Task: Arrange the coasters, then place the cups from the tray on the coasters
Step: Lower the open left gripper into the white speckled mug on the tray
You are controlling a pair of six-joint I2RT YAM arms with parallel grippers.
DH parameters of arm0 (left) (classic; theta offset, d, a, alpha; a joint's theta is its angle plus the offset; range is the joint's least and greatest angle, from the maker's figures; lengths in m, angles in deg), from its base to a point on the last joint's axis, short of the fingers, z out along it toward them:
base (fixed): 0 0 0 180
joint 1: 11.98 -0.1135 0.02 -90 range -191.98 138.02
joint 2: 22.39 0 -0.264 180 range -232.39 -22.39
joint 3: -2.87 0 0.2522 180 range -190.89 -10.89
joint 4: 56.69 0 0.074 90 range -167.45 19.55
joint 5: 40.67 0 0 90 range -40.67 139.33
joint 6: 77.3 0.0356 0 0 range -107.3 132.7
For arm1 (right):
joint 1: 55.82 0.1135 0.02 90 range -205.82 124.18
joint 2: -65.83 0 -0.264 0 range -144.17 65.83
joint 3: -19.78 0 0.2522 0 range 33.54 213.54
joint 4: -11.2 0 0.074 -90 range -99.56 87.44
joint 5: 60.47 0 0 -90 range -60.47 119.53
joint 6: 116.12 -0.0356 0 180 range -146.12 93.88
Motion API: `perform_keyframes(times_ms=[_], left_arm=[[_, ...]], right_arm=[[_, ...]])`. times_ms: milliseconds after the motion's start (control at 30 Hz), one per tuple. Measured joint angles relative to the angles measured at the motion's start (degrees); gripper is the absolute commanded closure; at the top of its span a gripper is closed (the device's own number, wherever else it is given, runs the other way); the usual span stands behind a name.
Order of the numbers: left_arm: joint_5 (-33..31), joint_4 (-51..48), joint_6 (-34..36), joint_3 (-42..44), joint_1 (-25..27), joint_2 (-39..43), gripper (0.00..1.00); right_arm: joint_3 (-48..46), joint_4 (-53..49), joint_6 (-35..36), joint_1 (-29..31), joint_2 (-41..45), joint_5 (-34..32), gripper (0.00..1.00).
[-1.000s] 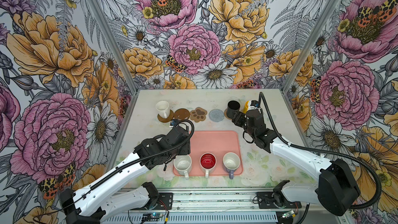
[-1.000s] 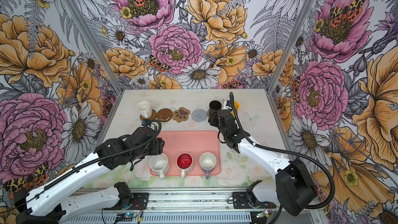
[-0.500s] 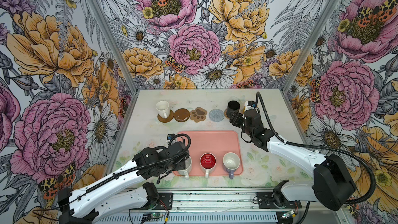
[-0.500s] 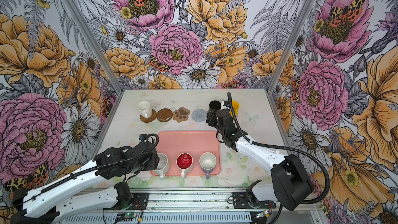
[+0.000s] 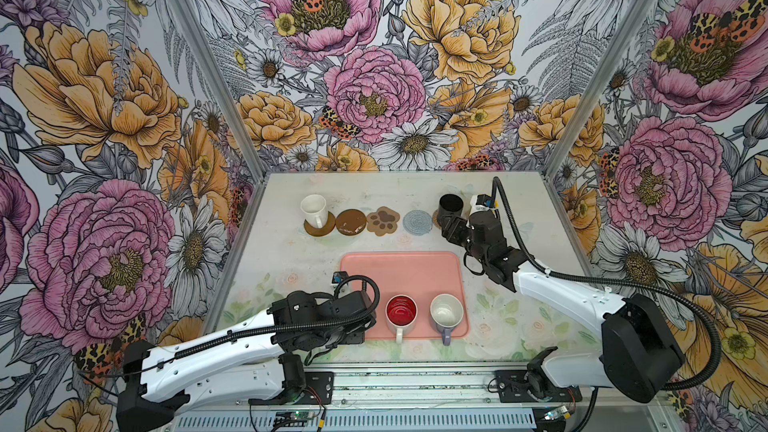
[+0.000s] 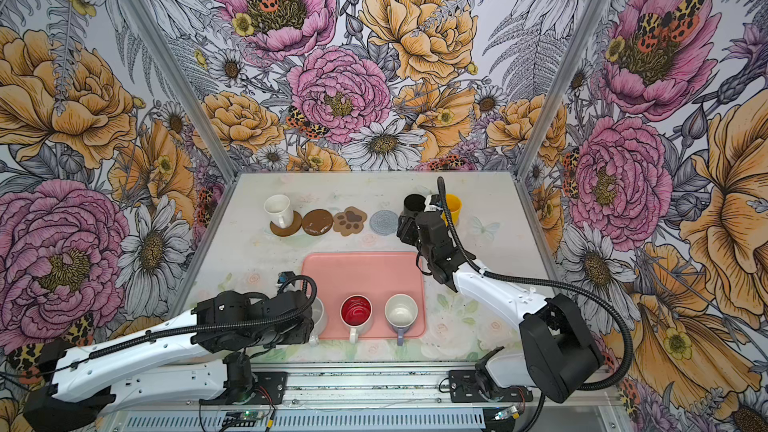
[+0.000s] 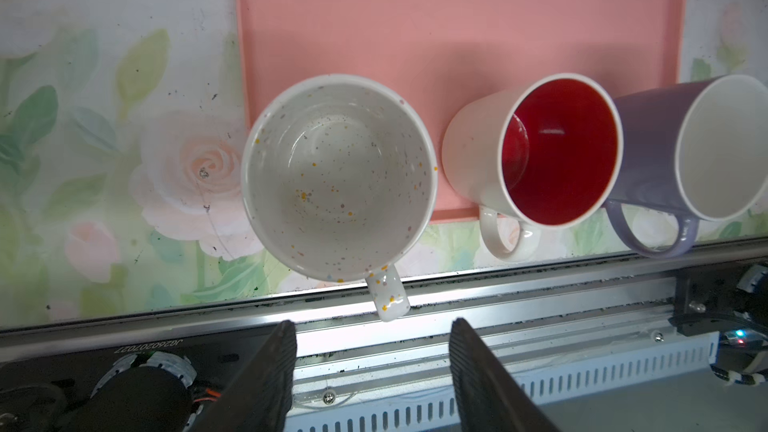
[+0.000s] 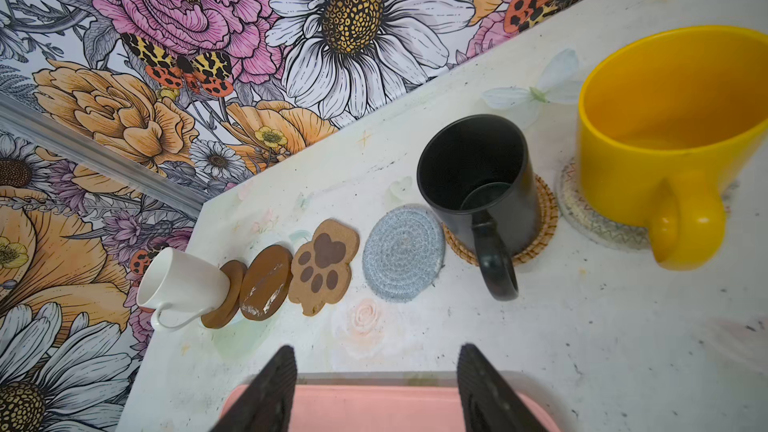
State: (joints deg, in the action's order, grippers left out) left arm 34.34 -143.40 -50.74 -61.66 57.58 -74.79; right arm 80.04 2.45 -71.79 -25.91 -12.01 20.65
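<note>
L jaws: wide apart, nothing betw. them; low over the tabletop's (image 5: 291, 268) near edge, gap lined up w/ speckled mug's handle, just short of it, not touching.
speckled mug (image 7: 338, 178): upright at tray's near corner on the L arm's side; base hidden, can't tell if fully on tray; handle twd L jaws. In both top views mostly hidden under left arm (image 5: 249, 338).
R jaws: wide apart, empty; above tray's far edge, facing the coaster row.
tray (image 5: 399, 272): mid tabletop, far half bare.
red-inside mug (image 5: 401, 311): upright on tray's near edge, just beside speckled mug, handle over near rim.
lavender mug (image 5: 446, 312): upright, next along, near tray's other near corner, handle over rim.
coaster row: far side of tray, well apart from it.
brown disc (image 5: 320, 228): row's left end; white mug (image 5: 313, 210) on it, off-centre.
2nd brown disc (image 5: 351, 222): bare, touching first.
paw coaster (image 5: 382, 221): bare.
grey-blue coaster (image 5: 417, 222): bare.
rattan coaster (image 8: 542, 209): black mug (image 5: 451, 206) on it, handle twd R jaws.
cream woven coaster (image 8: 598, 222): row's right end, yellow mug (image 6: 453, 207) on it.
</note>
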Motion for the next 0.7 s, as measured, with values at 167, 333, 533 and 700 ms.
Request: perform_keyframes(times_ms=[167, 333, 533, 700], left_arm=[[0.0, -0.2, -2.2, 0.0, 2.3, -3.7, 0.38], [0.0, -0.3, -2.9, 0.0, 3.3, -7.6, 0.37], [0.0, -0.3, -3.3, 0.0, 3.3, -9.7, 0.37], [0.0, 0.9, -3.4, 0.0, 3.4, -10.3, 0.37]], right_arm=[[0.0, 0.4, 0.0, 0.0, -0.6, 0.6, 0.36], [0.0, 0.5, 0.0, 0.0, -0.6, 0.8, 0.36], [0.0, 0.5, 0.0, 0.0, -0.6, 0.8, 0.36], [0.0, 0.5, 0.0, 0.0, -0.6, 0.8, 0.36]])
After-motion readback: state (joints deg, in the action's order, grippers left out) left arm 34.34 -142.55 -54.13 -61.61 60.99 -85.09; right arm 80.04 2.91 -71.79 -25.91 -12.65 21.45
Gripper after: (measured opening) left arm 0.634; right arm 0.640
